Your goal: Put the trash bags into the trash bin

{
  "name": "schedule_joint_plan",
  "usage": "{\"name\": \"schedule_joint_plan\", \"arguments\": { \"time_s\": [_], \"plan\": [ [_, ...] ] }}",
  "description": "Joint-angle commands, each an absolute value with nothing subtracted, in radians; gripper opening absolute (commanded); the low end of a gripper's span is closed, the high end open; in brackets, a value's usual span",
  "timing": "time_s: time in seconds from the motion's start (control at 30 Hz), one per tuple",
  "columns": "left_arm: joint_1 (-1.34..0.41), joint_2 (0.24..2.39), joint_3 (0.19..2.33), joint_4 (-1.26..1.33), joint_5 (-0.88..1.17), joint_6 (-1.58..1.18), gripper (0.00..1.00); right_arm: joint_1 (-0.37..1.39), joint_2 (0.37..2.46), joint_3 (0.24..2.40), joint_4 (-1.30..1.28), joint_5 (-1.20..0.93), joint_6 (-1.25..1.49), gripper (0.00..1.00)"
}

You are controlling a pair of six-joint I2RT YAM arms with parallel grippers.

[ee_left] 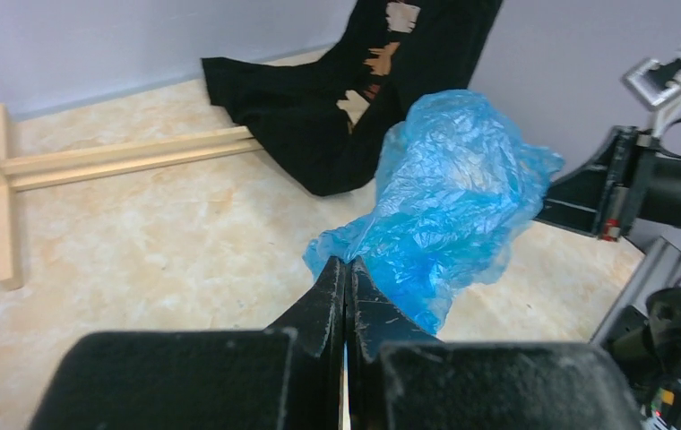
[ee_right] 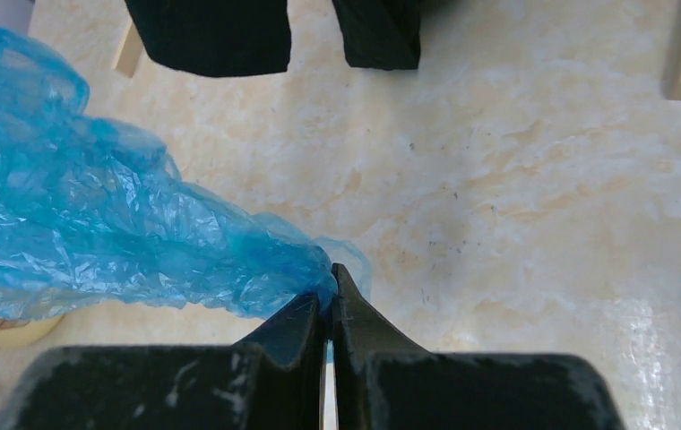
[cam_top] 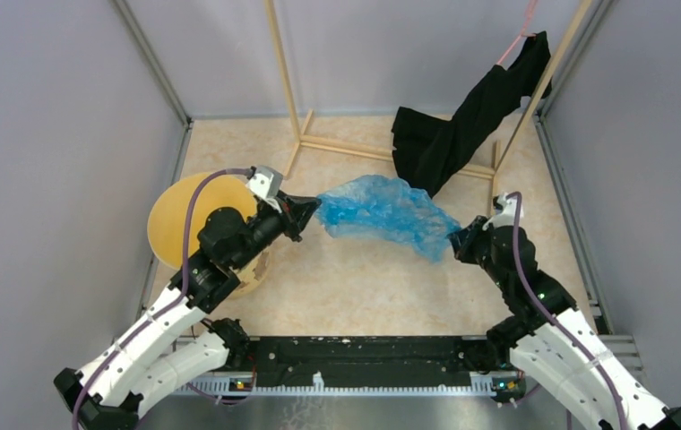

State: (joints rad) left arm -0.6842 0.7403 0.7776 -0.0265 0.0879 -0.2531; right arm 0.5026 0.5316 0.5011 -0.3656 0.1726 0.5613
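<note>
Top external view: the blue trash bag [cam_top: 382, 213] is strung across mid-frame between both arms. The left arm reaches up and right from the lower left, its elbow bent over the yellow trash bin [cam_top: 174, 224] at centre-left. The left gripper [cam_top: 308, 213] pinches the bag's left end. The right arm angles up-left from the lower right, and the right gripper [cam_top: 455, 240] clamps the other end. Both wrist views show fingers squeezed tight on the film.
</note>
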Motion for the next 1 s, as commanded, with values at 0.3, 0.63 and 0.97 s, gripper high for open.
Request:
{"name": "schedule_joint_plan", "arguments": {
  "time_s": [0.3, 0.63, 0.97],
  "plan": [
    [-0.688, 0.666, 0.764, -0.026, -0.062, -0.215, 0.0, 0.497, 0.46, 0.644, -0.527, 0.121, 0.59, 0.02],
    [-0.687, 0.698, 0.769, -0.018, 0.036, -0.199, 0.0, 0.496, 0.589, 0.648, -0.531, -0.159, 0.508, 0.43],
    [-0.687, 0.72, 0.767, 0.029, 0.23, -0.18, 0.0, 0.497, 0.833, 0.757, -0.282, -0.212, 0.389, 0.77]
  ]
}}
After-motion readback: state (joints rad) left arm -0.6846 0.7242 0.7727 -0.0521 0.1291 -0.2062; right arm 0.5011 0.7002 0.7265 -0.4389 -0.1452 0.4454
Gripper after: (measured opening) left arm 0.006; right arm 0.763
